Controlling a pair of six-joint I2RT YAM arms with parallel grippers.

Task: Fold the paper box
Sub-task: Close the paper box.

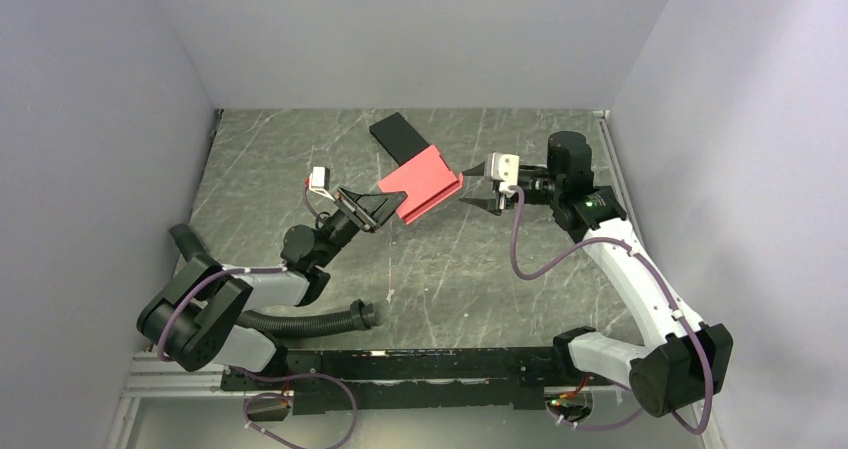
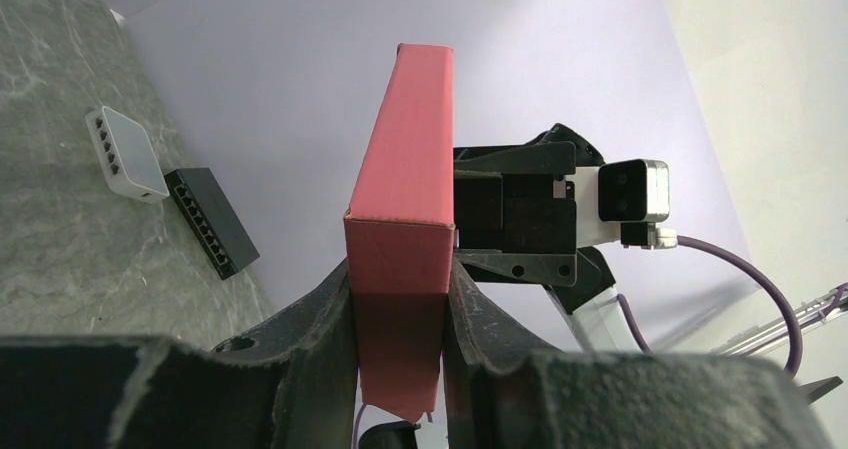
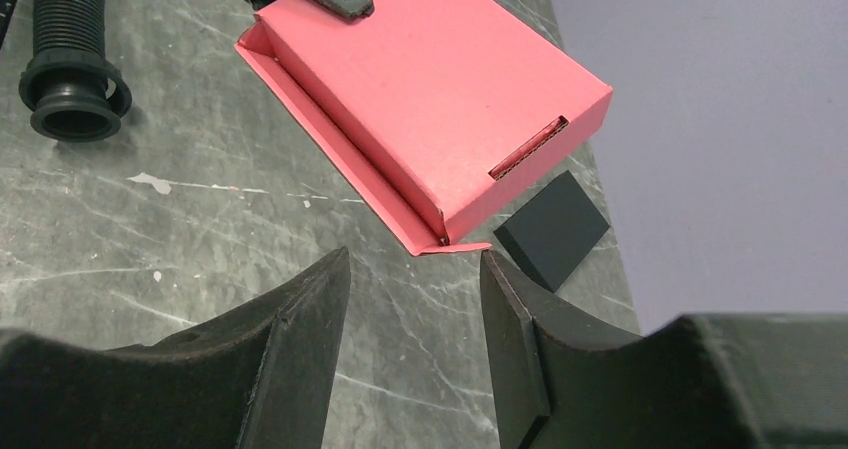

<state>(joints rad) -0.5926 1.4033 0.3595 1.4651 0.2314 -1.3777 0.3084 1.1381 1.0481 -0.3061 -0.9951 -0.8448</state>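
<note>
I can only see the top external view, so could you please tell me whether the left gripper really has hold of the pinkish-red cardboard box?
Observer: Yes. In the left wrist view the left gripper is shut on the pinkish-red cardboard box, with a finger against each broad face.
Operator: Thank you. Is the right gripper touching it?
Observer: No. The right wrist view shows the right gripper open, its fingertips just short of the box's near corner.
Operator: Is any flap not yet folded in?
Observer: Yes. In the right wrist view, a thin flap along one long edge juts out, untucked.
</note>
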